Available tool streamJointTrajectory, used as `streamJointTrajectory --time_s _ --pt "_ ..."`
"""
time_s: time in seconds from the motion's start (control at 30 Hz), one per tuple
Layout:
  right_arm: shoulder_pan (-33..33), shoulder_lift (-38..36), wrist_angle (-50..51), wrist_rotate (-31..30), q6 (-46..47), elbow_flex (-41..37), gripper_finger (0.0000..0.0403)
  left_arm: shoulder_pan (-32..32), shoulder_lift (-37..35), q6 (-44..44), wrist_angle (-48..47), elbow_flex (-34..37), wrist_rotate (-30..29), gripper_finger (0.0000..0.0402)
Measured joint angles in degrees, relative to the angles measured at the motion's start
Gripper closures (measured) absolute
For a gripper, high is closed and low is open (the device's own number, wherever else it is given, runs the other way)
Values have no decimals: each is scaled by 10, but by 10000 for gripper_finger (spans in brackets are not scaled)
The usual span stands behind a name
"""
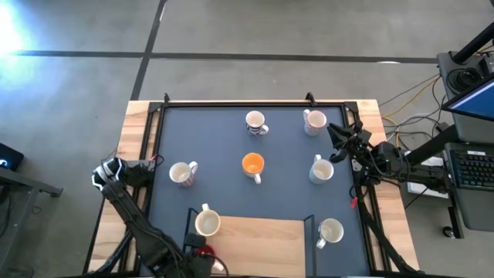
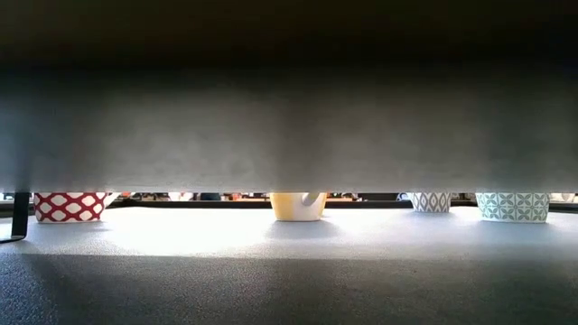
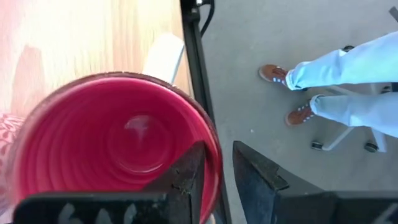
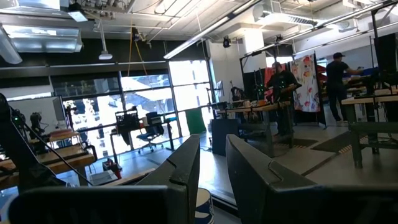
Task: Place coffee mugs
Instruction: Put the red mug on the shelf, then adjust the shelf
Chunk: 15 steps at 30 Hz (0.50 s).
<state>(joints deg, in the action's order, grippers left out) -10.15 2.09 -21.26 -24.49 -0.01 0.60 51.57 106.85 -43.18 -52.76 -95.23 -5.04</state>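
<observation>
Seven mugs show on the dark mat point(image 1: 224, 139) and the wooden board in the high view. They are a striped one point(image 1: 256, 122), a white one point(image 1: 314, 121), an orange one point(image 1: 253, 164), and pale ones point(image 1: 321, 170), point(image 1: 182, 173), point(image 1: 207, 222), point(image 1: 330, 231). The red mug point(image 3: 118, 143) fills the left wrist view and is out of sight in the low view point(image 2: 69, 206). My left gripper point(image 1: 108, 171) covers it at the table's near edge. My right gripper point(image 1: 337, 133) hangs raised by the right edge, fingers point(image 4: 212, 146) a narrow gap apart, empty. My left gripper point(image 3: 217, 152) is slightly open over the red mug's rim point(image 3: 211, 134), with one finger point(image 3: 186, 174) over the cup and the other point(image 3: 255, 174) outside its wall. The fingers come from above, pointing down. The mug is upright.
A black frame rail point(image 3: 196, 68) runs right beside the red mug, with floor and a person's legs point(image 3: 336, 74) beyond it. A wooden board point(image 1: 255, 239) lies at the mat's near edge. Cables and a laptop point(image 1: 471, 166) crowd the right side. A dark band blocks most of the low view.
</observation>
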Motion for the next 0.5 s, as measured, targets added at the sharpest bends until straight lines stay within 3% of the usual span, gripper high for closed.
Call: streamJointTrajectory --time_s 0.33,0.5 --pt "0 0 0 0 0 0 335 -2 0 4 -26 -32 -22 335" --pt "0 0 0 0 0 0 335 -5 0 17 -56 -64 -64 335"
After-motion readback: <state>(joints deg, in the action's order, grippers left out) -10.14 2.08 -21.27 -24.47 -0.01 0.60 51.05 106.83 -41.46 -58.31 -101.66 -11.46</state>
